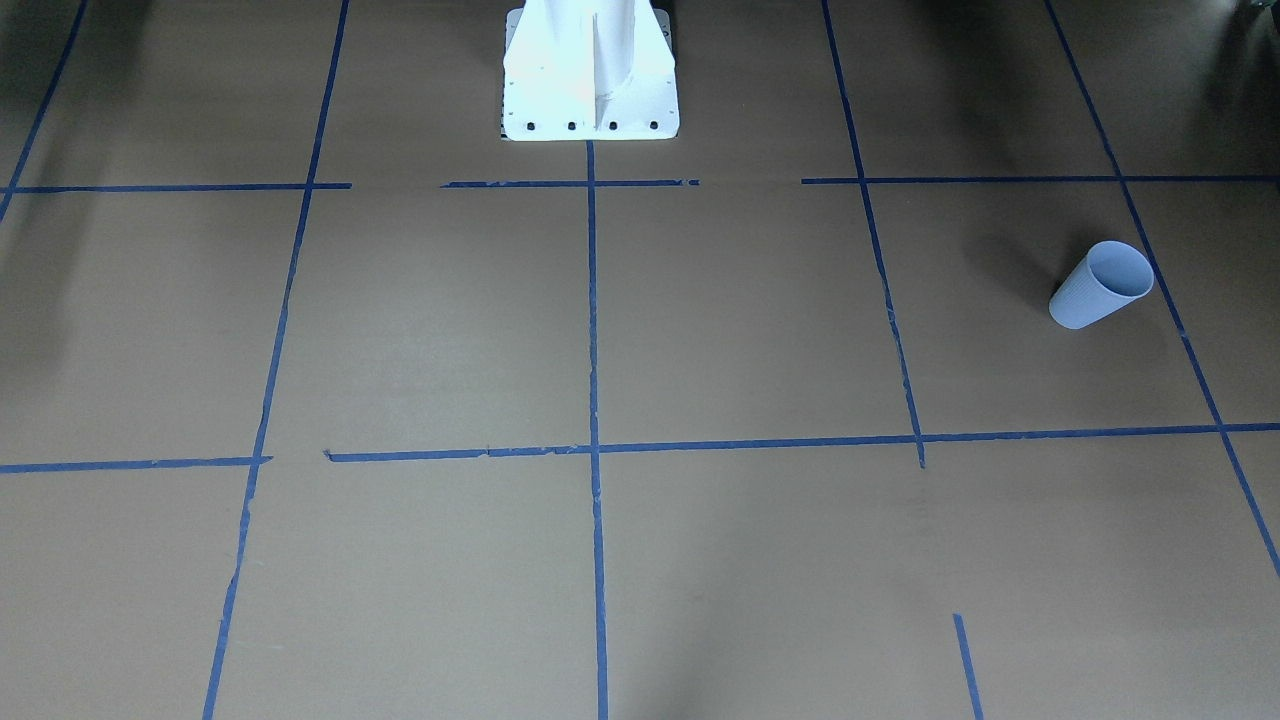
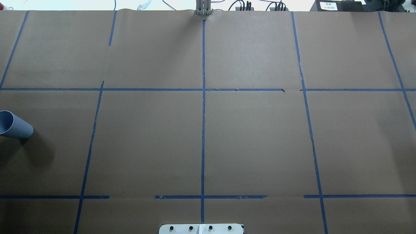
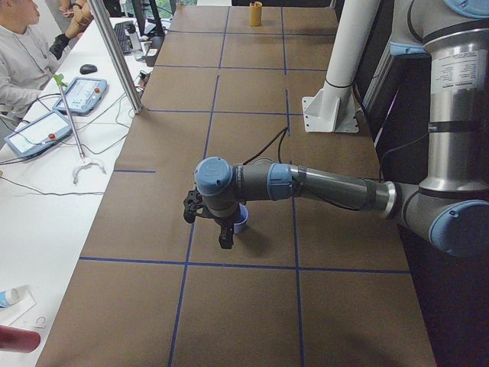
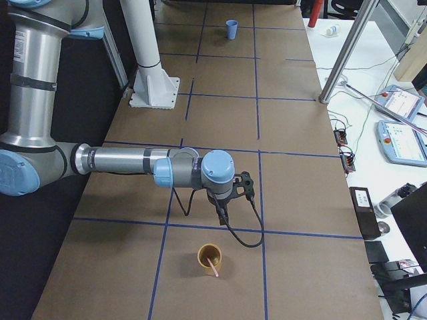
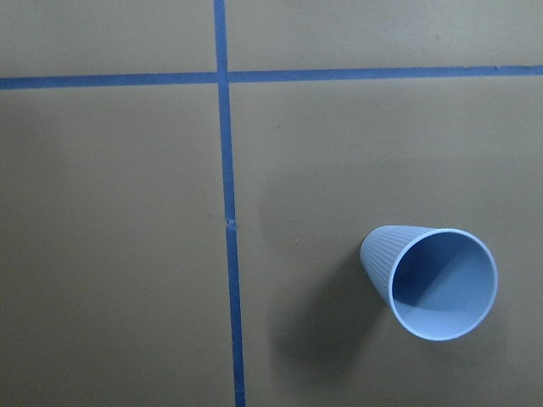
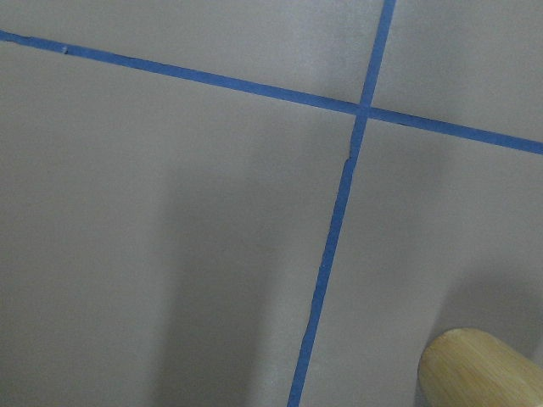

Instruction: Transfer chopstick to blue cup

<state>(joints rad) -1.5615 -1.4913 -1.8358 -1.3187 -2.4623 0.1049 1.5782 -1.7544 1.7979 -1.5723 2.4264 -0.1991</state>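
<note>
The blue cup (image 1: 1100,285) stands upright on the brown table, near the left edge in the overhead view (image 2: 14,125). It is empty in the left wrist view (image 5: 433,280). My left gripper (image 3: 226,238) hangs just beside and above the blue cup (image 3: 241,220); it is open. The pale pink chopstick (image 4: 213,267) leans inside a tan wooden cup (image 4: 210,259) at the table's other end. My right gripper (image 4: 222,215) hovers a little short of that cup, its jaws open. The tan cup's lower part shows in the right wrist view.
The white robot pedestal (image 1: 590,75) stands at mid-table on the robot's side. Blue tape lines (image 2: 203,113) grid the brown paper. A metal post (image 3: 118,57) stands at the table's far edge. A person (image 3: 23,53) sits at a white side desk with tablets (image 3: 84,93).
</note>
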